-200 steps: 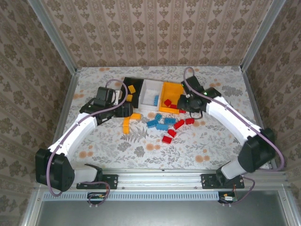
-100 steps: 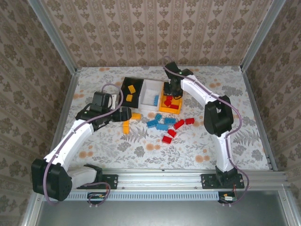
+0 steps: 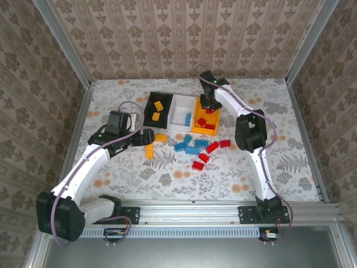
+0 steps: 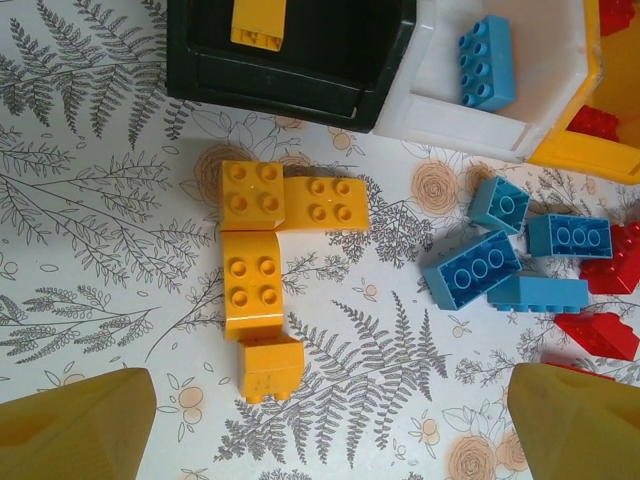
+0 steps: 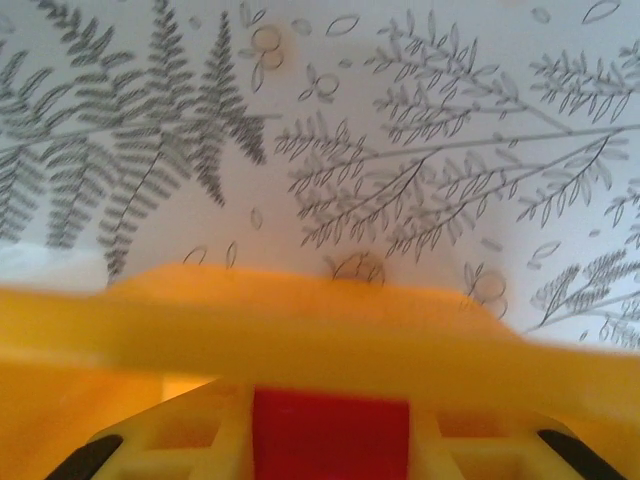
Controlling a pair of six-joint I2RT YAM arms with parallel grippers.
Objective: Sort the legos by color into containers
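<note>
Pinching a red brick (image 5: 330,435), the right gripper (image 3: 207,105) hangs over the orange-yellow bin (image 3: 194,107); the left gripper (image 4: 325,420) gapes wide above yellow bricks (image 4: 252,285).

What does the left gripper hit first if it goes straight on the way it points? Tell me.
Most likely the cluster of orange-yellow bricks on the table, lying just ahead of the open left gripper, between its fingers. It could instead touch bare table beside them; depth is hard to judge.
</note>
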